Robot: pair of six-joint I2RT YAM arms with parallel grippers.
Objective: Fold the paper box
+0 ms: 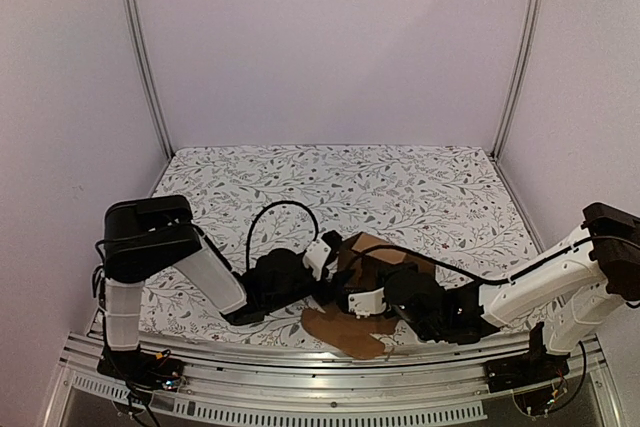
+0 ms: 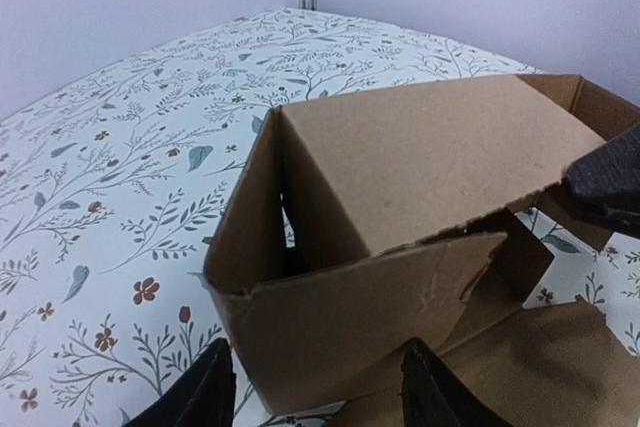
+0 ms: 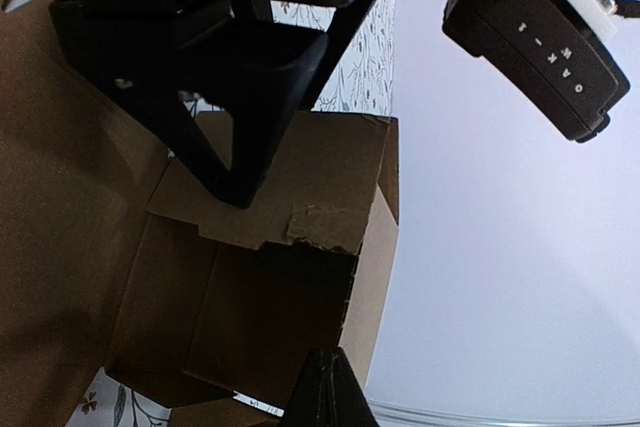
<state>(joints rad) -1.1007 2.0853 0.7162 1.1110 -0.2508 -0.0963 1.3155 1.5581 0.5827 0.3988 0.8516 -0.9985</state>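
The paper box (image 1: 380,255) is a brown cardboard carton, partly folded up, standing near the table's front middle. One flat flap (image 1: 345,332) lies toward the front edge. In the left wrist view the box (image 2: 420,167) has raised walls and a panel tilted over its hollow. My left gripper (image 2: 325,399) is open, its fingers apart just before the near wall. My right gripper (image 3: 335,389) is shut on the edge of a cardboard panel, at the box's open side (image 3: 270,317). Its dark tip (image 2: 610,187) rests at the panel's right edge.
The table has a white floral cloth (image 1: 400,187), with grey walls and metal posts (image 1: 145,57) around it. An aluminium rail (image 1: 300,372) runs along the front edge. Both arms crowd together at the box, and the left wrist camera (image 3: 540,42) hangs close above my right gripper.
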